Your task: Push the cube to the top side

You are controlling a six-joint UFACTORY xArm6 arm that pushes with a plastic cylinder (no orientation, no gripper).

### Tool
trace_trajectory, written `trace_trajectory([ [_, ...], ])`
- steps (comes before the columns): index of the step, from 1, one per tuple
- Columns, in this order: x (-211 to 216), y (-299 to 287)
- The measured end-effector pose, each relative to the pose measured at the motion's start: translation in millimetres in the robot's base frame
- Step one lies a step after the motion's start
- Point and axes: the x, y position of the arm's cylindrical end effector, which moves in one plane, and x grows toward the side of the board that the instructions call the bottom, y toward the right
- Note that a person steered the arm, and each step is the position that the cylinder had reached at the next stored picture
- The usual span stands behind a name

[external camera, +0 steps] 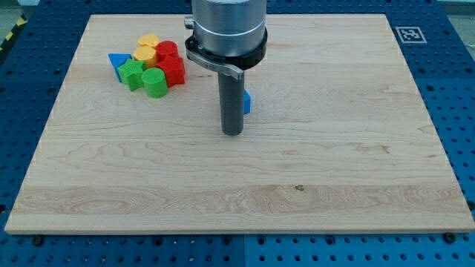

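A blue cube (247, 102) lies near the middle of the wooden board (237, 185), mostly hidden behind my rod; only its right edge shows. My tip (232, 133) rests on the board just below and slightly left of the cube, close to it or touching it. The rod rises to a large grey arm flange at the view's top.
A tight cluster of blocks sits at the upper left: a blue triangle (116, 61), a green star-like block (132, 73), a green cylinder (155, 82), yellow blocks (147, 48) and red blocks (171, 63). A fiducial marker (410, 34) sits at the board's top right corner.
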Motion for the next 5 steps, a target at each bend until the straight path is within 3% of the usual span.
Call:
trace_trajectory([
  [1, -1.4, 0.0],
  [4, -72.0, 16.6],
  [5, -71.2, 19.3],
])
